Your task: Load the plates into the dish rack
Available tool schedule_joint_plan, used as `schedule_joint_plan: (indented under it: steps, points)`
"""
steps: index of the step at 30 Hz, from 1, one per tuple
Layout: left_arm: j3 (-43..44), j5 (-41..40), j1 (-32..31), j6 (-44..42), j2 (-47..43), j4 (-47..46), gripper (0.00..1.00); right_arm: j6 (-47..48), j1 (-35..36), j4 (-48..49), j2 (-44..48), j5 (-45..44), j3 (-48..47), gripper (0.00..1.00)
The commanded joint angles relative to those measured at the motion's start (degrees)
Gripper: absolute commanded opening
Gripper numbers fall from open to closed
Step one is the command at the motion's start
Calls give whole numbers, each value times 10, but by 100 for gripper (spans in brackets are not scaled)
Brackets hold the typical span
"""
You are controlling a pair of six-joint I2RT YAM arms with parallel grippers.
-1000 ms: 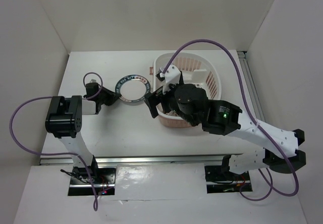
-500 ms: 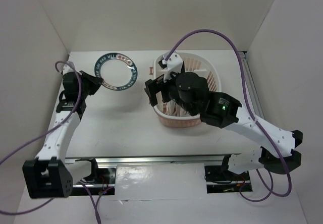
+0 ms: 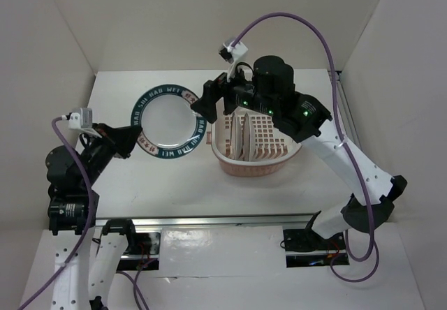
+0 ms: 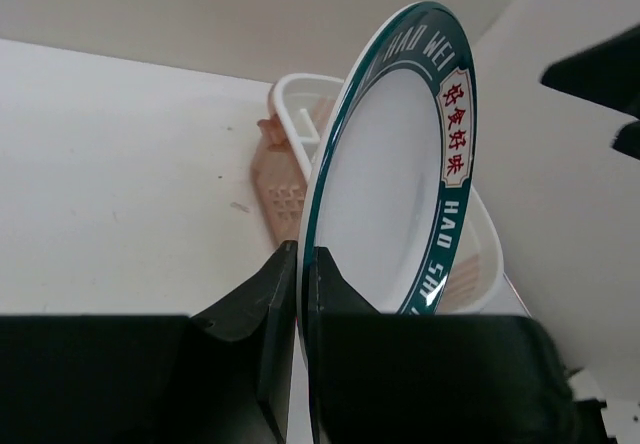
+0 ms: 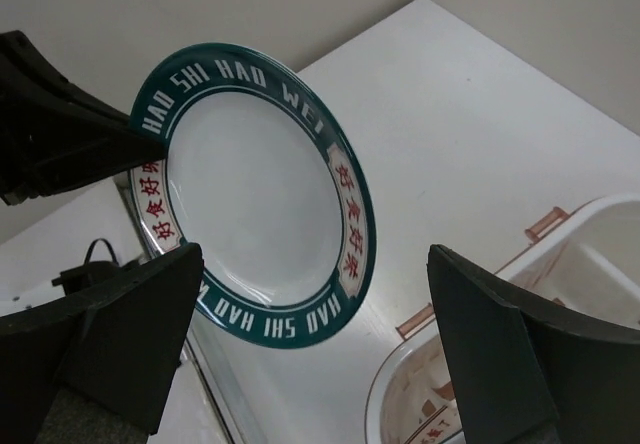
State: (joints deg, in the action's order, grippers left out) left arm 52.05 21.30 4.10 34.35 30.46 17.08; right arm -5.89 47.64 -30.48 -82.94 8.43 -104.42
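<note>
green-rimmed plate (image 3: 168, 122) lifted, carried toward dish rack (image 3: 255, 167); right gripper (image 3: 203, 106) risen from dish rack

Clamped by the rim between the left fingers (image 4: 262, 304): round white plate with dark blue-green rim band (image 3: 170, 123), tilted, raised off the white counter (image 3: 174, 184). Just right of that plate, the spread right fingers (image 5: 110, 334), facing it. Right of and beneath those fingers, on the counter, large oval pale pink-and-cream plastic dish rack (image 3: 230, 162). Inside it, toward its left end, two more plates (image 3: 235, 137), upright, side by side.
</note>
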Motion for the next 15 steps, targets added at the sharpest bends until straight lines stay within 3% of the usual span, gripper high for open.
schedule_joint_plan:
  steps: [1,5,10,15]
  points:
    - [20,82,-2,-29,-8,-29,0,2,-9,9,-13,59,7,100]
    - [10,119,-8,-17,-8,-56,0,-3,-53,30,-6,90,46,100]
    - [-33,168,-8,30,-8,-128,0,-17,-135,35,-6,205,84,95]
    - [-69,204,-8,78,-2,-216,0,-60,-198,86,4,330,141,79]
